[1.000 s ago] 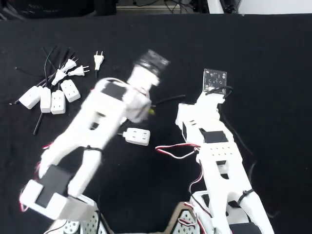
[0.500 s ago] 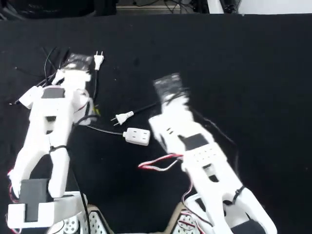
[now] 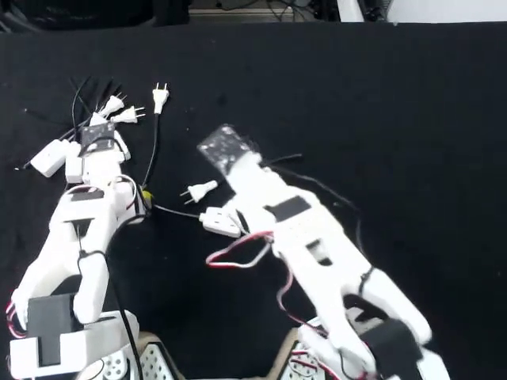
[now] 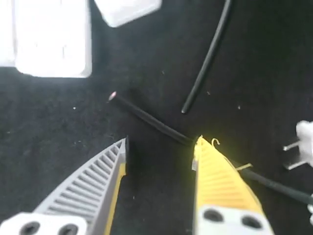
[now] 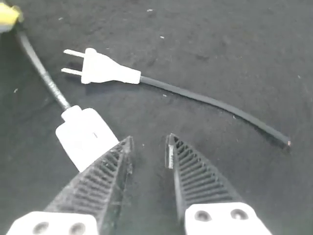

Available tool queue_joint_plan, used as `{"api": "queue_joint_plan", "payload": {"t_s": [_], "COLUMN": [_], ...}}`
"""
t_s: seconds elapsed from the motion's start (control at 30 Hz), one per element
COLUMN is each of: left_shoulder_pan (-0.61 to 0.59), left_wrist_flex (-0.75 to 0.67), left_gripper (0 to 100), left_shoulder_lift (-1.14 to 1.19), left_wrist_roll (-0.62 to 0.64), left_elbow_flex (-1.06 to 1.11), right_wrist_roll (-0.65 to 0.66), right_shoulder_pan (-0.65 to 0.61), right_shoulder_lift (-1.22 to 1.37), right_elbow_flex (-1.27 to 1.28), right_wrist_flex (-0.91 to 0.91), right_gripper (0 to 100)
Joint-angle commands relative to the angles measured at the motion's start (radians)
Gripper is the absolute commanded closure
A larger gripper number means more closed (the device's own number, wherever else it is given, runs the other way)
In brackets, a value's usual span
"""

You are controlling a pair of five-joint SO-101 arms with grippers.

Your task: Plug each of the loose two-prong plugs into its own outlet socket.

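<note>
One white two-prong plastic plug lies just left of centre in the high view, prongs pointing left, its thin black cord trailing off to the right. Expect it to be light and rigid, with a smooth moulded body that may slip. You would probably do best to grip across the flat body behind the bare metal prongs, never the prongs or the springy cord, which could tug it askew. Just below it sits a white rectangular socket block, also light, so it will likely slide on the matte black table unless you brace it. Your right gripper hangs open and empty close to both. Your left gripper, jaws wide, has one finger over the socket block's black cable without clamping it, at the left below more white plugs and spare socket blocks.
</note>
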Motion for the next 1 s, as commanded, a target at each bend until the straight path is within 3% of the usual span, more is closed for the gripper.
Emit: {"api": "queue_joint_plan", "payload": {"t_s": [0.0,0.27,0.47,0.67,0.97], "left_shoulder_pan": [-0.041,-0.056,-0.062,-0.176,-0.170], "left_wrist_flex": [-0.061,-0.060,0.054,0.176,0.184], "left_gripper": [78,78,78,78,78], "left_shoulder_lift": [-0.012,-0.009,-0.011,-0.002,-0.002], "left_wrist_roll": [0.072,0.097,0.092,0.097,0.098], "left_elbow_flex": [0.010,0.005,-0.024,-0.094,-0.104], "right_wrist_roll": [0.133,0.479,0.496,0.500,0.681], "right_shoulder_pan": [-0.048,-0.109,-0.107,-0.107,-0.107], "right_shoulder_lift": [0.090,0.228,0.383,0.510,0.616], "right_elbow_flex": [-0.173,-0.275,-0.403,-0.490,-0.545], "right_wrist_flex": [0.061,0.061,0.061,0.063,0.061], "right_gripper": [88.9,88.8,84.1,77.3,77.3]}}
